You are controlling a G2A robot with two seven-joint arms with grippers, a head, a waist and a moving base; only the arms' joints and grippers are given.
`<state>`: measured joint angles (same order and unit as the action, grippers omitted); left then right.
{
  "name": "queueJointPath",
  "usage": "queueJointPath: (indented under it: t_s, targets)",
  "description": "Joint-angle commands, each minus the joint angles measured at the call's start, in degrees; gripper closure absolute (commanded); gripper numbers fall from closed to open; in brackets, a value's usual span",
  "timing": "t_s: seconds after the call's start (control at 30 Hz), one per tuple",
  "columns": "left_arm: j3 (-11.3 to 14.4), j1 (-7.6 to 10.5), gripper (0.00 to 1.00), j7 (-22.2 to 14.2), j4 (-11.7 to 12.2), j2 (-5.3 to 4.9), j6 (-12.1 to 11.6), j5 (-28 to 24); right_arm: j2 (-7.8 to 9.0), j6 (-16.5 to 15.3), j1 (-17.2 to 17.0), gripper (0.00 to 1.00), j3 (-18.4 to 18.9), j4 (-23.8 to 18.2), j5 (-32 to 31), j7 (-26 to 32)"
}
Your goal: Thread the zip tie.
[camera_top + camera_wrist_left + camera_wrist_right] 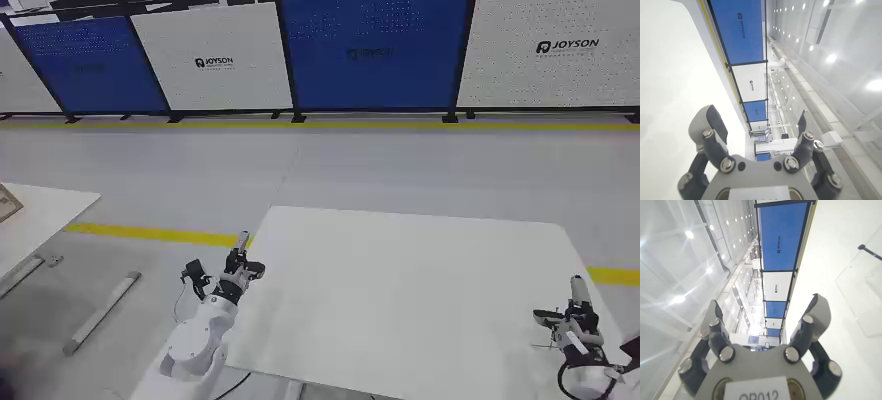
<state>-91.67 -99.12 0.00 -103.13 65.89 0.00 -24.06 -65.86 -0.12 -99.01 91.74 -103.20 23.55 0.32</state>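
Note:
A black zip tie lies on the white table, its head and part of the strap showing over a clear sheet. My right gripper is open and empty; in the top view the right gripper stands at the table's near right corner, pointing away from me. My left gripper is open too, with nothing between its fingers. It sits at the table's near left edge, where the top view shows the left gripper.
Blue and white partition panels line the back of the room behind a yellow floor stripe. A second white table stands to the left, off the work table.

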Motion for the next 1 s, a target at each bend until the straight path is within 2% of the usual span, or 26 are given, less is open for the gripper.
queueJointPath:
  t_s: [0.0,0.17,0.37,0.9,0.93,0.97]
  targets:
    - [0.0,0.0,0.0,0.0,0.0,0.0,0.0,0.0,0.16,-0.2,0.2,0.0,0.4,0.0,-3.3,1.2]
    - [0.0,0.0,0.0,0.0,0.0,0.0,0.0,0.0,0.79,0.7,-0.5,0.0,3.4,-1.3,-7.5,7.8]
    - [0.0,0.0,0.0,0.0,0.0,0.0,0.0,0.0,1.68,0.7,-1.7,0.0,7.4,-1.8,-9.4,19.4]
    - [0.0,0.0,0.0,0.0,0.0,0.0,0.0,0.0,1.68,0.7,-1.7,0.0,7.4,-1.8,-9.4,19.4]
    - [0.0,0.0,0.0,0.0,0.0,0.0,0.0,0.0,1.71,0.7,-1.7,0.0,7.3,-1.9,-9.4,20.3]
    - [0.0,0.0,0.0,0.0,0.0,0.0,0.0,0.0,1.91,0.8,-1.5,0.0,7.7,-1.5,-9.3,23.5]
